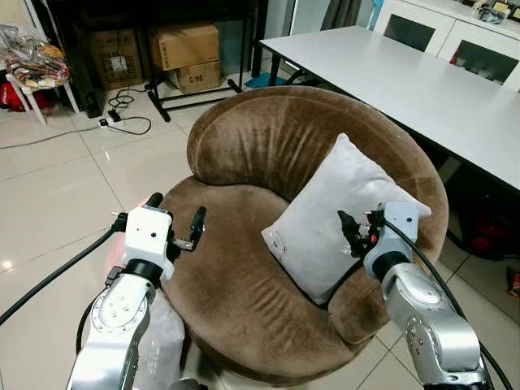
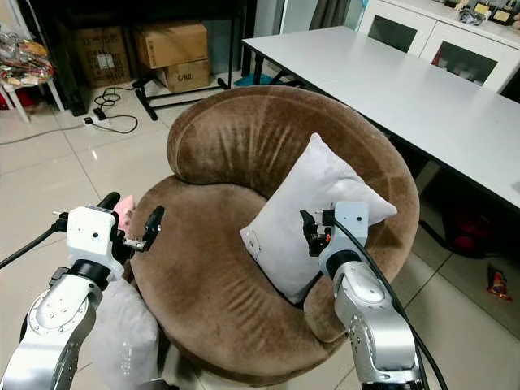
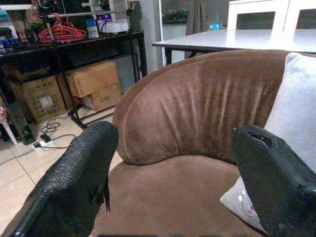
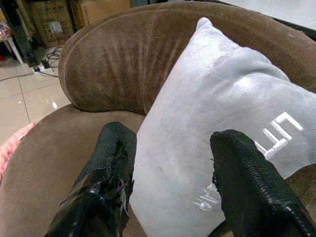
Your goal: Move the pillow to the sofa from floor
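Pillow: the pale grey pillow [image 1: 341, 215] stands on edge in the round brown sofa [image 1: 268, 146], leaning against the backrest on the robot's right side, one corner down on the seat; it is off the floor, so the move looks done or very nearly so
Why it sits so: propped against the curved back it cannot tip over, which is probably why it was left upright, not laid flat
Right gripper: the right gripper [image 1: 351, 231] hovers just in front of the pillow's lower face with its black fingers [image 4: 106, 168] spread wide and nothing between them; judged from this, it has let go and only needs to draw clear
Left gripper: the left gripper [image 1: 177, 223] is raised over the sofa's left rim, fingers parted and empty, likely kept up out of the way of the seat
Second cushion: another pale cushion [image 2: 122, 333] lies on the floor beside the sofa, under the left arm, with something pink [image 2: 125, 213] next to it
Writing: pale lettering on the pillow [image 4: 276, 131], too partial to read; a small print [image 1: 277, 243] near its lower corner; a cardboard box [image 1: 197, 75] under the shelf is marked "C/NO."
Surroundings: white table [image 1: 422, 81] behind the sofa, cables [image 1: 122, 114] on the tiled floor
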Motion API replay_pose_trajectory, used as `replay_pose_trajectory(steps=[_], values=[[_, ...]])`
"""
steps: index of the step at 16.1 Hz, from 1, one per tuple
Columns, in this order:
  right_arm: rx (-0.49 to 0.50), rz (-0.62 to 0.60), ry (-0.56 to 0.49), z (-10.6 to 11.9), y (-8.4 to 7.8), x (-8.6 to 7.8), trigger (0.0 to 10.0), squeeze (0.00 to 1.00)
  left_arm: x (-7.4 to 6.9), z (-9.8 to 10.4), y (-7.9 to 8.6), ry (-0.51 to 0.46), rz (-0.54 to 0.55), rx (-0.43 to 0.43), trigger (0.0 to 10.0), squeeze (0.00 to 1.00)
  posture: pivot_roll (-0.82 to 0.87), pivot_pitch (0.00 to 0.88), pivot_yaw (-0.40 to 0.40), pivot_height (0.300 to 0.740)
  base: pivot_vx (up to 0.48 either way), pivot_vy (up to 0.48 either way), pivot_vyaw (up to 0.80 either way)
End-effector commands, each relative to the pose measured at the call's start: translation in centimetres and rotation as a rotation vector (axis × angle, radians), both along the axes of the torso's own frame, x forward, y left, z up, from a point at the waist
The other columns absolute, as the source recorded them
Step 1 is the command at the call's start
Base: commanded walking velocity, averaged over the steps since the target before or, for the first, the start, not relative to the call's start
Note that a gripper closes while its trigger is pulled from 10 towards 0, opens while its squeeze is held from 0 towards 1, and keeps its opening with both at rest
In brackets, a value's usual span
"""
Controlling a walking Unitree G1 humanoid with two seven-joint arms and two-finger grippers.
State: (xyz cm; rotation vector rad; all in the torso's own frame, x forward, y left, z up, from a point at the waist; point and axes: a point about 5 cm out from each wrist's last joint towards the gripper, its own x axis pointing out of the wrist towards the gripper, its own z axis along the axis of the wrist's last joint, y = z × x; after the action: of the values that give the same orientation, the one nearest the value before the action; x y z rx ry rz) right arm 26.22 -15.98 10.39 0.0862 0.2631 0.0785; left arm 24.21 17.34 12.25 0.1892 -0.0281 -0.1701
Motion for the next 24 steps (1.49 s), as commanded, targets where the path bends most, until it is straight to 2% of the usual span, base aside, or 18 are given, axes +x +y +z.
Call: replay_pose_trajectory(steps=[1, 9, 13, 24], values=[[-0.007, -0.003, -0.029, 0.76, -0.24, 0.14, 10.0, 0.00, -0.09, 0.24, -0.29, -0.013, -0.013, 0.004, 10.0, 0.00, -0.01, 0.000, -0.096, 0.740, -0.259, 0.000, 0.00], [-0.011, 0.001, -0.027, 0.77, -0.15, 0.27, 10.0, 0.00, 0.02, 0.15, -0.40, -0.013, -0.018, 0.010, 10.0, 0.00, -0.01, 0.000, -0.096, 0.740, -0.302, 0.000, 0.00], [-0.057, 0.022, -0.036, 0.91, -0.17, 0.49, 10.0, 0.00, 0.14, -0.01, 0.07, -0.002, 0.031, -0.009, 10.0, 0.00, -0.01, 0.000, -0.105, 0.740, 0.000, 0.000, 0.00], [-0.105, 0.042, -0.042, 0.92, -0.28, 0.91, 10.0, 0.00, -0.02, -0.29, 0.24, 0.010, 0.048, -0.025, 10.0, 0.00, -0.01, 0.000, -0.110, 0.740, 0.000, 0.349, 0.00]])
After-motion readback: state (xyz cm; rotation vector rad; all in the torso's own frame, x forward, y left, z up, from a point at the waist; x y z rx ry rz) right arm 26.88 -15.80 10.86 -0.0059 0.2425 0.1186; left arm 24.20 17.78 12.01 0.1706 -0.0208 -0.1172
